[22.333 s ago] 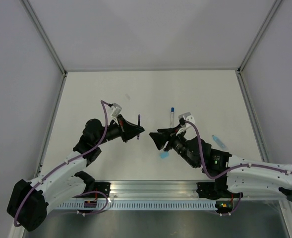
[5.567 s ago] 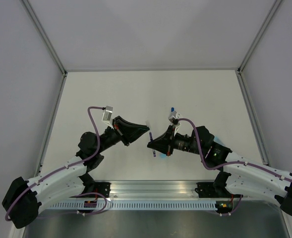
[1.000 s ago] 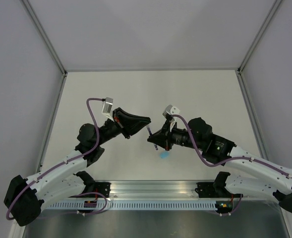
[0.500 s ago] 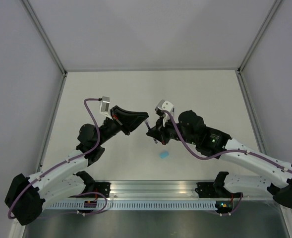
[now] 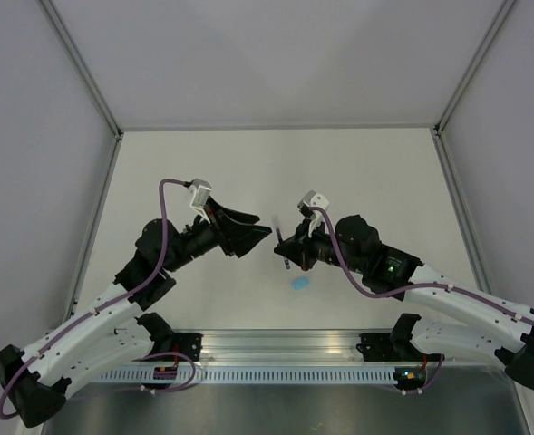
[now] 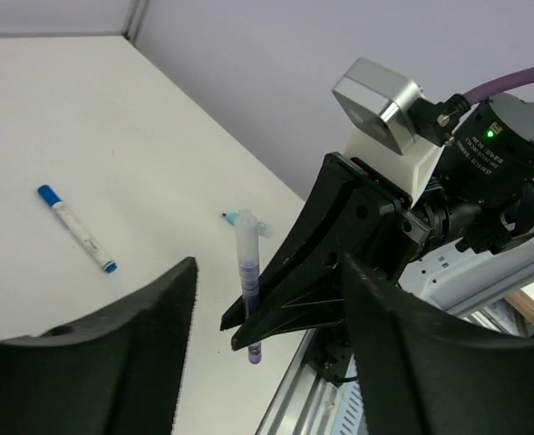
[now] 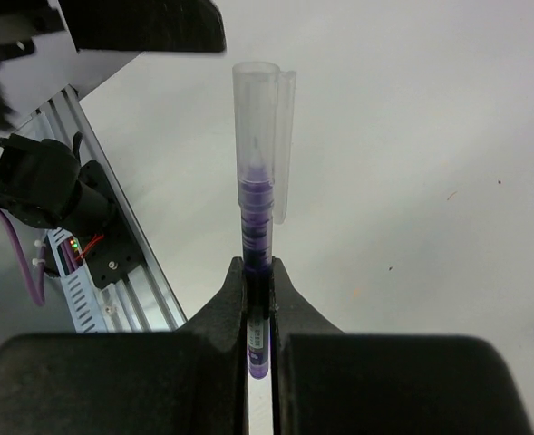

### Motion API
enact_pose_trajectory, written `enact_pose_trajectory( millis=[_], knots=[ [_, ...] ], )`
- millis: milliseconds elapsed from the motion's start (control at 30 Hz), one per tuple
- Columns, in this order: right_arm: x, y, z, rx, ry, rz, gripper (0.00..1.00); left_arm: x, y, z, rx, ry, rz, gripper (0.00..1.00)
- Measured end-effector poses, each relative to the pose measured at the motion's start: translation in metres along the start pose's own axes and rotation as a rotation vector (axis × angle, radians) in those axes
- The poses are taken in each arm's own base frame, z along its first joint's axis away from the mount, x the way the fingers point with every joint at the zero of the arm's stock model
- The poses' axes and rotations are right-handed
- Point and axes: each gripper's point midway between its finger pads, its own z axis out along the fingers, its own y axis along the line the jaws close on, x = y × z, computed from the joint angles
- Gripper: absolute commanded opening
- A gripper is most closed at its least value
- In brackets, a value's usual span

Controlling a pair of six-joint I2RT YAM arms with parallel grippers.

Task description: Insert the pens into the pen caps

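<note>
The white surface [image 5: 357,172] is lit brightly and evenly by diffuse light, and only faint, soft shadows are cast on it; no glare is seen. In the left wrist view the near black fingers [image 6: 94,362] are blurred, while the pen [image 6: 250,308] is rendered fairly sharply. In the right wrist view the fingers [image 7: 158,381] at the lower edge are softened, and the translucent cap [image 7: 257,118] is shown crisply.

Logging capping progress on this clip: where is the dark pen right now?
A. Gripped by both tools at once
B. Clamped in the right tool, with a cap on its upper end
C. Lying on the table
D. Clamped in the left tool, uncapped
B: the right tool is shut on the dark pen, a pale cap sits over its upper end, and the left tool is open, touching neither.
</note>
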Motion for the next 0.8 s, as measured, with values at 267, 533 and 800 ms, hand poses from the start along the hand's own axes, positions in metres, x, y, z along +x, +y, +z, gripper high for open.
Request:
enact_pose_trajectory(
  millis=[267, 533, 800],
  knots=[
    [0.027, -0.022, 0.001, 0.103, 0.034, 0.076, 0.00, -0.008, 0.013, -0.012, -0.116, -0.010, 0.022, 1.00],
    [0.047, -0.126, 0.054, 0.522, 0.184, 0.276, 0.00, 0.022, 0.089, -0.038, -0.447, -0.026, 0.038, 1.00],
    [0.076, -0.201, 0.092, 0.765, 0.305, 0.428, 0.08, -0.015, 0.107, -0.082, -0.627, -0.222, 0.089, 1.00]
  ],
)
